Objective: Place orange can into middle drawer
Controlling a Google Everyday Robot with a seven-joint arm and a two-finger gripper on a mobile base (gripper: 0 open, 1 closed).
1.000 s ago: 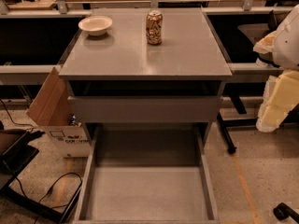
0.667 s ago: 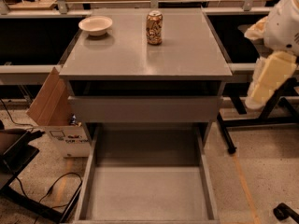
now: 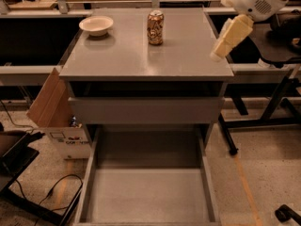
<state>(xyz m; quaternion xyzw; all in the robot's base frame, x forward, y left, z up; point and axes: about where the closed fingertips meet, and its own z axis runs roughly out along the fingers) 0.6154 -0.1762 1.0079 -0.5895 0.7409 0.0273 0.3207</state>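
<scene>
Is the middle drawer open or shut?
Open: the middle drawer is pulled out, bare floor showing. The gripper hangs by the right edge of the cabinet.

The orange can [image 3: 155, 27] stands upright on the grey table [image 3: 141, 60]. Seen from the can, a white bowl [image 3: 96, 25] lies at 9 o'clock, the hand [image 3: 225, 40] hangs at 3 o'clock above the table edge, and the middle drawer [image 3: 148, 197] stands open at 6 o'clock.

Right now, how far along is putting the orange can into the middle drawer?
Done: the drawer is pulled open and bare. In hand: the gripper hangs over the right edge of the cabinet, apart from the can. Left: grasp the can, upright on the cabinet top, and lower it into the drawer.
</scene>
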